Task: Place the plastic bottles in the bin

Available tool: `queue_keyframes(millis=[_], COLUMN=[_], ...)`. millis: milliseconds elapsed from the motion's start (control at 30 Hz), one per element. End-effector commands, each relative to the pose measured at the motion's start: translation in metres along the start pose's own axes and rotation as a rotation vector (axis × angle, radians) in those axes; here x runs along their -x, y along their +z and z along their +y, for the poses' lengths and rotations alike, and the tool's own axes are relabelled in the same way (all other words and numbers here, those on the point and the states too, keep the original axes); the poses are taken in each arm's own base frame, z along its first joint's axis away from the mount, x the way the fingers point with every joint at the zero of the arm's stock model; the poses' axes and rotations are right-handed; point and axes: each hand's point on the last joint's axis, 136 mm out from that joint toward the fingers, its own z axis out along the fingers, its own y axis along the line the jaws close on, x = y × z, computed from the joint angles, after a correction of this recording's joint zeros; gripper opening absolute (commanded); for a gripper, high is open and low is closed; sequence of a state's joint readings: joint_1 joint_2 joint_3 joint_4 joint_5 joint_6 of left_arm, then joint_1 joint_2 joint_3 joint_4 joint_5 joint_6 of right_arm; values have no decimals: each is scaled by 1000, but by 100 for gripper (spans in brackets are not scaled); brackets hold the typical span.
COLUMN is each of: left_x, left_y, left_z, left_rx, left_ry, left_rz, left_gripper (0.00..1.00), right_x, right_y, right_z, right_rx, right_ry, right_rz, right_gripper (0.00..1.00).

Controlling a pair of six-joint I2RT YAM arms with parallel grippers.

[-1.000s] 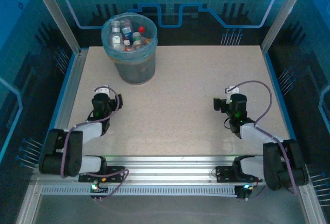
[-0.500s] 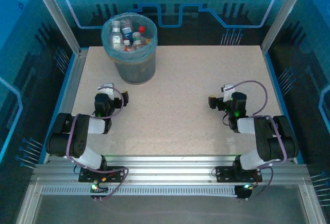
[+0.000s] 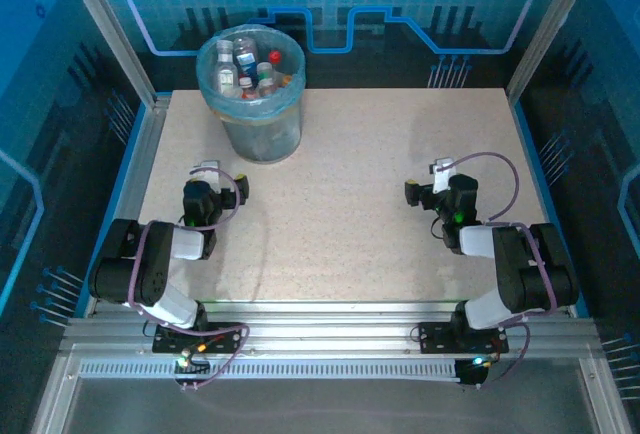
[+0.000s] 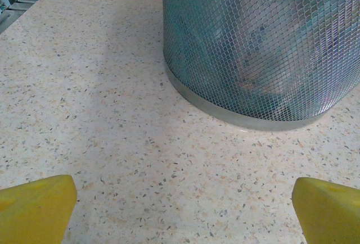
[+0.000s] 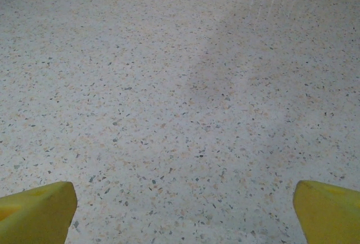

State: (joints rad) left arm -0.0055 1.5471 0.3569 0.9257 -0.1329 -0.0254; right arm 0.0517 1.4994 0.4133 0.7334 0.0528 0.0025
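Both claws are spread wide and grip nothing. Your left gripper (image 3: 224,176) faces the foot of the round pale-blue mesh bin (image 3: 262,129); your right gripper (image 3: 428,180) sits well apart over the speckled beige tabletop (image 3: 350,204). The bin stands upright at the far left, mouth up, with the small clear plastic bottles (image 3: 250,66) jumbled inside, caps mostly upward.

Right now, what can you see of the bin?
The bin is round and tapers toward its base. Its wall looks like fine mesh, with a solid silvery band at the foot and a pale-blue rim. It stands upright at the far left of the table, with bottles piled inside close to the rim. Nothing outside touches it.
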Motion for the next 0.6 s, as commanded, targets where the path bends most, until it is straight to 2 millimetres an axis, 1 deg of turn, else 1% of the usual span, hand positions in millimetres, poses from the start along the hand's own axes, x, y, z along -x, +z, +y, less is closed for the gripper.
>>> queue_keyframes(millis=[0,567], left_x=[9,9], left_y=[3,3], left_z=[-4,-6], left_rx=[-27,-26], left_ry=[11,24], left_rz=[-25,-21], left_gripper=[99,99], right_x=[12,12], right_y=[2,2], right_z=[-1,-1], right_rx=[-16,-16], right_ry=[-9,-10], right_rz=[-37,-36], right_gripper=[100,100])
